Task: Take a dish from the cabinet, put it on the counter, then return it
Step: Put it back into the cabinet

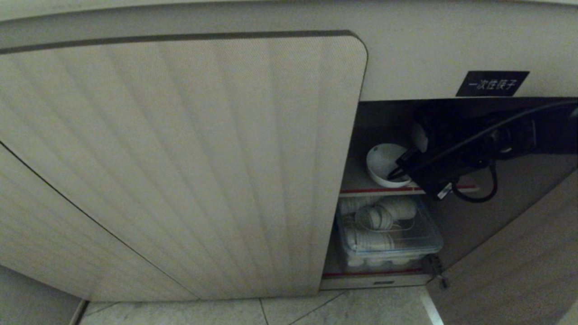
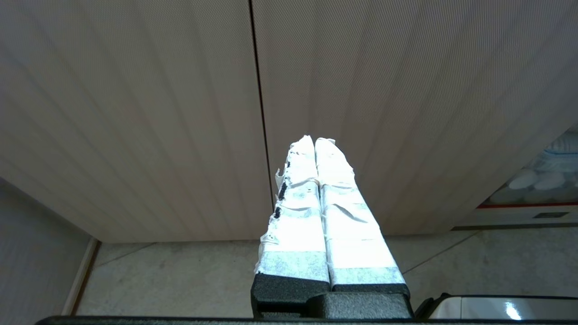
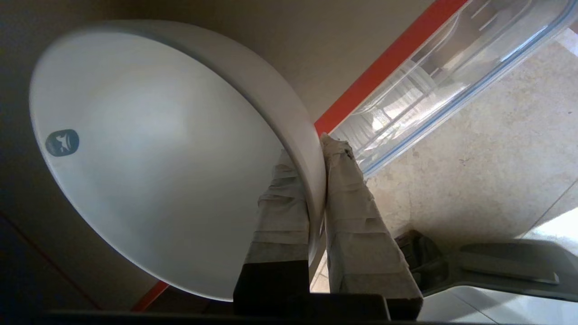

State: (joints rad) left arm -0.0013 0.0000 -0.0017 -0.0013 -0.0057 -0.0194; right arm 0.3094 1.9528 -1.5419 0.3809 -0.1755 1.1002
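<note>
Beige ribbed panelling fills the scene to the left of the right gripper (image 1: 399, 168): the broad rounded cabinet door (image 1: 180, 162) with fine vertical fluting, and beneath it a pale stone-tiled floor (image 1: 316, 311). The left gripper (image 2: 316, 149) hangs before that same ribbed front, well away from the work, its white-taped fingers pressed together with nothing between them. In the cabinet (image 1: 406, 58) opening the right gripper reaches onto the upper, red-edged shelf (image 1: 361, 190), and its taped fingers (image 3: 280, 203) are pinched nearly together on the rim of the dish (image 1: 384, 164), one inside and one outside the wall. That dish is a smooth, round, deep white bowl with a small grey mark inside, tilted and sitting at the shelf's front edge. Below the gripper, on the bottom shelf, a clear plastic box (image 1: 388, 239) holds stacked white crockery. Above and to the right of the gripper is a black label (image 1: 492, 83) with white characters.
</note>
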